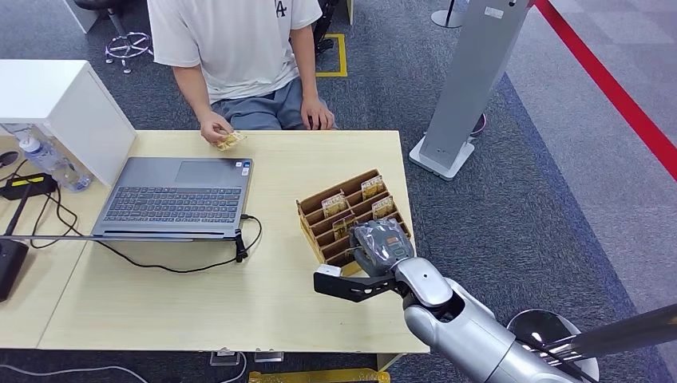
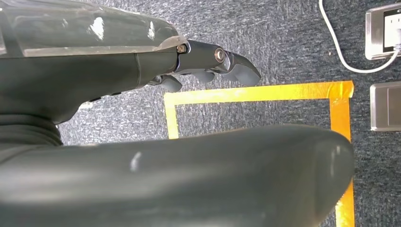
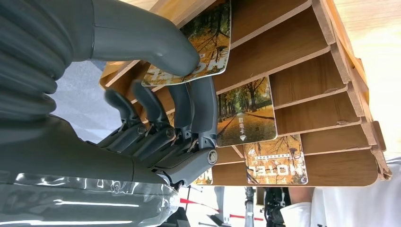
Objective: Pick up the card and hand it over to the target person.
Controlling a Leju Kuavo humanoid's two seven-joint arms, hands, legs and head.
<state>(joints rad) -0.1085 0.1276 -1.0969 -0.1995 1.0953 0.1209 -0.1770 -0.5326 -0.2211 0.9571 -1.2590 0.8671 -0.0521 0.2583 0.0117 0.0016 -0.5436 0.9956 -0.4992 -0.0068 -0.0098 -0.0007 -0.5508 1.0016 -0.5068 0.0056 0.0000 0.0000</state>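
At the far left of the light wooden bench (image 1: 263, 295) stands a white box (image 1: 60, 108), with a clear plastic bottle (image 1: 49, 162) just beside it and a black power adapter (image 1: 24, 186) trailing cables; next comes an open grey laptop (image 1: 176, 195), a black cable (image 1: 192, 259) looping from its right side across the bench; behind the laptop a person in a white T-shirt (image 1: 235, 44) sits at the far edge, one hand holding a yellowish card (image 1: 231, 140) just above the bench top, the other hand resting at the edge; further right sits a tiered wooden card rack (image 1: 351, 215), several autumn-print cards standing in its slots; the right hand (image 1: 382, 247) is down on the near end of that rack; from the right wrist view the thumb (image 3: 156, 45) presses on the face of one card (image 3: 208, 45) while the fingers (image 3: 201, 111) lie under it, so the card is pinched though still seated in its slot; three more cards (image 3: 246, 113) stand in the slots beyond; right of the bench a grey pillar (image 1: 471, 80) rises from the dark carpet, and a red floor stripe (image 1: 615, 88) runs past it; the left hand (image 2: 208, 64) hangs over carpet marked with yellow tape (image 2: 255, 93), fingers extended with nothing in them.
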